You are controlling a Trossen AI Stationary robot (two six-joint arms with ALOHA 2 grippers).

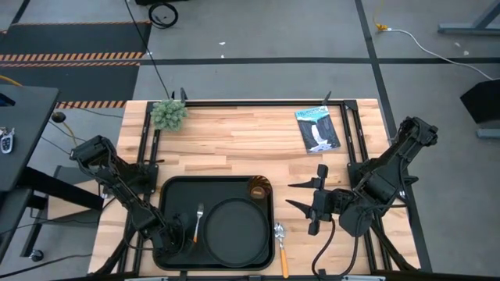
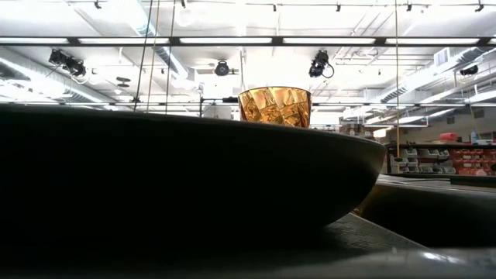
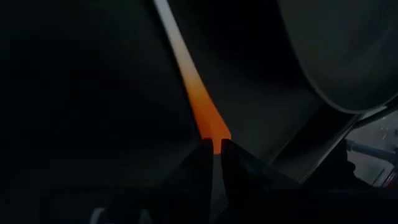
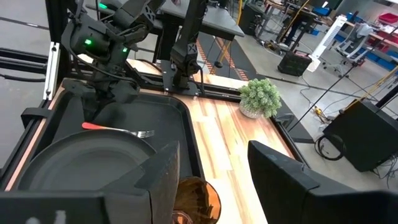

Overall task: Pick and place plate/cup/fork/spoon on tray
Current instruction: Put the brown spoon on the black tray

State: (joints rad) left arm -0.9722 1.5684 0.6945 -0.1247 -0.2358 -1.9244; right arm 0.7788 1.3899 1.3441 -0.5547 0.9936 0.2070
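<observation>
The black tray lies at the table's near edge. On it are the round black plate, the amber cup at its far right corner, also seen in the low view, and the fork left of the plate. My left gripper is low over the tray's near left part, shut on the fork. The spoon lies on the table just right of the tray. My right gripper hovers open and empty right of the tray, beyond the spoon. My left gripper pinches the free end of the fork's orange handle between its two fingertips. The fingers reach in low from the tray's near left, along the handle. The fork lies about level with its tines toward the far edge, beside the plate's rim. Whether it rests on the tray floor I cannot tell.
A small green plant stands at the table's far left and a blue booklet lies at the far right. Black frame rails run along the table's left and right sides. Bare wood lies between the tray and the far edge.
</observation>
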